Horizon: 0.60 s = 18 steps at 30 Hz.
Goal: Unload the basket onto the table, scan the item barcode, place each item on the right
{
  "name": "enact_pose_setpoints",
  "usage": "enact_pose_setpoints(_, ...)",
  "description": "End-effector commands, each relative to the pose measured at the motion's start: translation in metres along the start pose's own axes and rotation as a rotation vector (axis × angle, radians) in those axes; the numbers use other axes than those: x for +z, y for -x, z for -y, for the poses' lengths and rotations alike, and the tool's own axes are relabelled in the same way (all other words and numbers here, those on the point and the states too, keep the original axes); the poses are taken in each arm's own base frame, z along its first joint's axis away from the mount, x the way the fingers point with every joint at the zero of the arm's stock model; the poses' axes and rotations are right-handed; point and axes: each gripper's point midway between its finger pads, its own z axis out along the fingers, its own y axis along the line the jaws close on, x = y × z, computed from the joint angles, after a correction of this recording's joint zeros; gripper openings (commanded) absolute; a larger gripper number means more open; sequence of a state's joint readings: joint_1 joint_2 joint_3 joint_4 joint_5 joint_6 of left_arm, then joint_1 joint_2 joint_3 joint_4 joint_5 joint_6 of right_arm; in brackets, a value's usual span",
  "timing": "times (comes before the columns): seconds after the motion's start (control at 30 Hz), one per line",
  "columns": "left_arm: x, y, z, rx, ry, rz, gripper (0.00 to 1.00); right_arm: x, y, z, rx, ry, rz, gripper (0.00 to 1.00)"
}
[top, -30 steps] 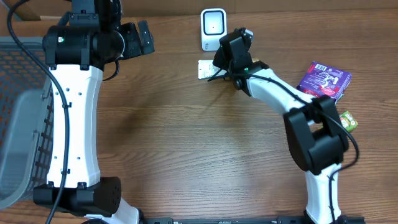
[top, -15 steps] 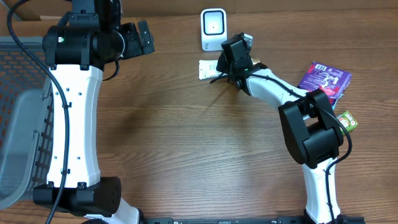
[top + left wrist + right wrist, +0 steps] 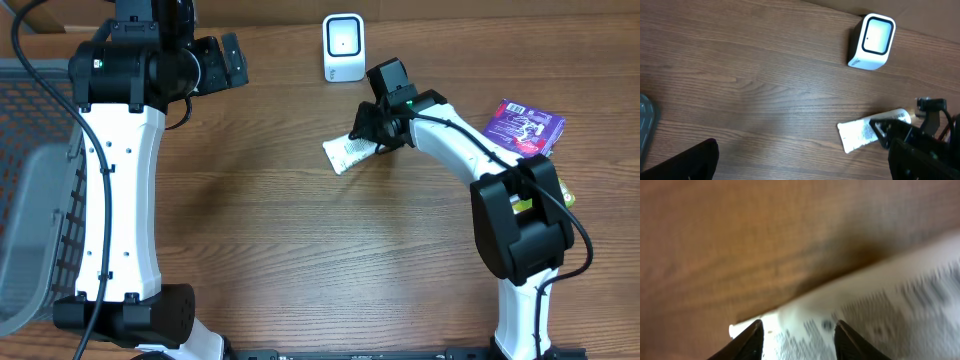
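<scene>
Table (image 3: pixel 300 260), one: brown wood-grain top. Arms, two: white shells with black joints. Tube (image 3: pixel 345 153), one: white, soft-sided, printed with small dark text, flat crimped end and round cap end; it lies just in front of the scanner, near the middle of the table's far half; long axis runs mostly left to right on a slight slant, crimped end pointing to the robot's left and a little toward its base, cap end under the right gripper (image 3: pixel 367 140). Right gripper, one: its dark fingertips (image 3: pixel 747 340) are apart over the tube's printed face, not pinching it. Left gripper (image 3: pixel 232 60), one: spread wide, holding nothing, well to the left of the tube. Scanner (image 3: pixel 343 47), one: small white upright box, rounded corners, dark-framed window. Packet (image 3: pixel 524 127), one: purple, flat, glossy, at the right. Basket (image 3: pixel 30 150), one: grey wire mesh, at the left edge
</scene>
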<state>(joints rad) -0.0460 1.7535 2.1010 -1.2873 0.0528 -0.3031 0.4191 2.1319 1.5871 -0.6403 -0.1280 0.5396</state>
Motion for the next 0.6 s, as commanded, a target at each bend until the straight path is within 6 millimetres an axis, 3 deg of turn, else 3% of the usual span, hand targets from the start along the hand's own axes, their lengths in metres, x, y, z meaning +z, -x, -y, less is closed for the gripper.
enact_pose_setpoints(0.0,-0.002,0.001,0.005,0.026,-0.014,0.005,1.00,-0.024,-0.012,-0.011,-0.102,0.057,-0.045,0.54)
enact_pose_setpoints(0.13,-0.002,0.001,0.005,0.026,-0.014,0.005,1.00,-0.057,-0.019,-0.009,-0.078,0.066,-0.081,0.54)
enact_pose_setpoints(0.3,-0.002,0.001,0.005,0.026,-0.014,0.005,1.00,-0.095,-0.007,-0.010,0.019,0.081,-0.020,0.54)
enact_pose_setpoints(0.4,-0.002,0.001,0.005,0.026,-0.014,0.005,0.99,-0.094,-0.004,0.000,0.185,0.044,-0.008,0.54)
enact_pose_setpoints(0.57,-0.002,0.001,0.005,0.026,-0.014,0.005,1.00,-0.072,-0.008,0.018,0.491,0.003,0.024,0.62)
